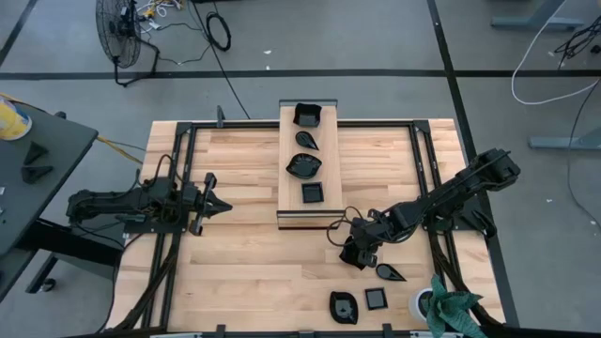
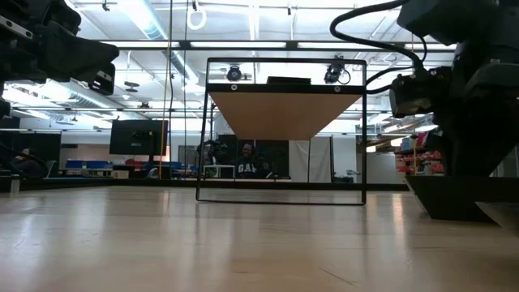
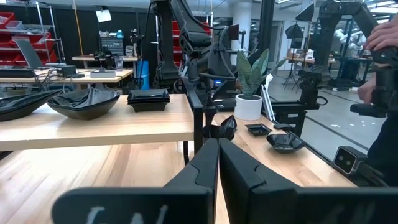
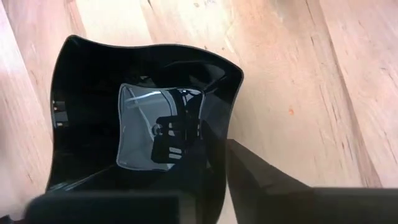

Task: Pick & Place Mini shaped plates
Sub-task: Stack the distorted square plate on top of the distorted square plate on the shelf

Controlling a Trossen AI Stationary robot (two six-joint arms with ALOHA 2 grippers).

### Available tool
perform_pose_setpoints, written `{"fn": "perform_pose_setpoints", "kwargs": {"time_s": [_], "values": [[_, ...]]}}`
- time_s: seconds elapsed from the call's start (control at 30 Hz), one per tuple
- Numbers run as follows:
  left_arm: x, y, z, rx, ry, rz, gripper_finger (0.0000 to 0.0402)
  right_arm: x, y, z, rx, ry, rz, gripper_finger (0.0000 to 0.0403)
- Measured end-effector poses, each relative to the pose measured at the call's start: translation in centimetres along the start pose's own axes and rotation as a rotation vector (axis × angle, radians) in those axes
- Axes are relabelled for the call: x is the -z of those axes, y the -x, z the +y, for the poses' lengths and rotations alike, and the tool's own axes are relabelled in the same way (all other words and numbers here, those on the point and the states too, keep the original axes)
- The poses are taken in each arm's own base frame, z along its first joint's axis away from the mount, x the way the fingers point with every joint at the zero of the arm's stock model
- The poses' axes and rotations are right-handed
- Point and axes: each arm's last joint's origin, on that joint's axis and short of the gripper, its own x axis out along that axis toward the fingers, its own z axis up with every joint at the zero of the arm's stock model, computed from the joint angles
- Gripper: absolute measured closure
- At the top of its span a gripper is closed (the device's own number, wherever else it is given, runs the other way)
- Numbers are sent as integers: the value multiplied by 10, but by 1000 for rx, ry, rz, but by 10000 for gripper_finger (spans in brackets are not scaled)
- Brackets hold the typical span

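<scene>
The right hand [image 1: 360, 253] is low over the table [image 1: 254, 272], one finger inside a wavy-edged black dish [image 4: 149, 118] and one outside its rim, though I can't tell if it grips. Four dishes [image 1: 305, 165] sit in a row on the long wooden board [image 1: 289, 188], three more near the table's front edge. The left hand [image 1: 214, 202] waits at the left side, fingers together and empty.

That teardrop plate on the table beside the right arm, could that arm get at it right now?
Probably not yet: the right end effector is busy closing on a square plate. The teardrop plate lies open just beside it.
</scene>
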Motion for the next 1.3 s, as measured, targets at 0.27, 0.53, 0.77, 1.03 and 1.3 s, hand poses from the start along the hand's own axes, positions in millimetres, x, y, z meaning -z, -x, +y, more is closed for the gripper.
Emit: {"fn": "perform_pose_setpoints", "kwargs": {"time_s": [0.27, 0.53, 0.77, 1.03, 1.3], "values": [[0, 0, 0, 0, 0, 0, 383, 0, 6, 1, -29, -16, -6, 389], [0, 0, 0, 0, 0, 0, 383, -1, 28, 1, -92, -70, -51, 400], [0, 0, 0, 0, 0, 0, 383, -3, 57, 2, -135, -129, -59, 401], [0, 0, 0, 0, 0, 0, 383, -31, 100, 10, -204, -221, -210, 402], [0, 0, 0, 0, 0, 0, 383, -79, 141, -10, -189, -352, -431, 403]]}}
